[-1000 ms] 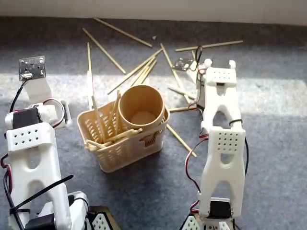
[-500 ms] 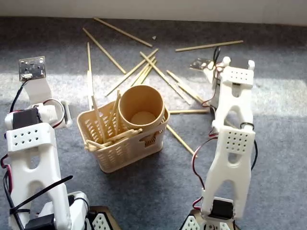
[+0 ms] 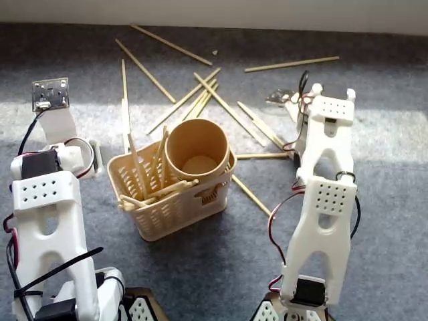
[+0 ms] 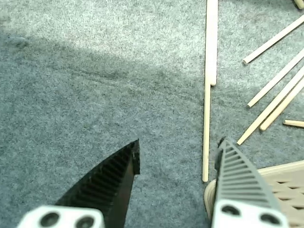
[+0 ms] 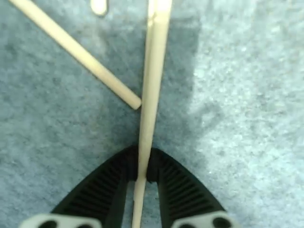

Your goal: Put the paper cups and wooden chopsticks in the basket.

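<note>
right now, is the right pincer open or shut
Shut: in the right wrist view the right pincer grips a chopstick, with both jaws pressed against it.

My claw (image 4: 179, 142) hangs open above grey carpet (image 4: 85, 71), one chopstick (image 4: 206, 123) lying between its tips, the basket (image 4: 285, 180) corner beside it.

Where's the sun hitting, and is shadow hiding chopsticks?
High view: a sunlit band crosses the carpet behind the basket; chopsticks show in light and shade. Left wrist view: shade covers the near carpet; the chopstick there reads clearly. Right wrist view: the gripped chopstick lies over shadow, visible.
</note>
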Tool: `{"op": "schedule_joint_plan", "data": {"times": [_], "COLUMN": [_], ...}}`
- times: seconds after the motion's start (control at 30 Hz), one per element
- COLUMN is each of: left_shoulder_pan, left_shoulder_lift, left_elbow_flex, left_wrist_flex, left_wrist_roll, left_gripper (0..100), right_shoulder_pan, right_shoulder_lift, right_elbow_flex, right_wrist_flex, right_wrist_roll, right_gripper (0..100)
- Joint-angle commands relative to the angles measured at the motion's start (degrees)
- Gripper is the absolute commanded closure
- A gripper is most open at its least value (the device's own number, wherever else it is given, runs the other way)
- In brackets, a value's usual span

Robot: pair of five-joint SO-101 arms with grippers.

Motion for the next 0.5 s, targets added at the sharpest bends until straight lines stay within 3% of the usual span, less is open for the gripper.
{"op": "schedule_joint_plan", "data": {"times": [0.0,0.2,0.47], "left_shoulder_pan": [0.6,0.6,0.6], "left_shoulder_lift": [-0.4,-0.4,-0.4], "left_elbow_flex": [-0.3,-0.3,-0.2], "left_wrist_flex": [0.1,0.0,0.0], "left_wrist_roll": [0.6,0.6,0.6], "left_gripper": [73,73,73], "right_shoulder_pan": [-2.1,-1.2,2.2], "right_shoulder_lift": [1.4,2.2,-12.7], "right_elbow_flex": [-1.9,-4.4,-29.5], "right_wrist_flex": [-0.4,0.1,1.1], "right_wrist_roll": [0.0,-1.4,-32.1], "right_gripper": [98.8,99.3,99.3]}}
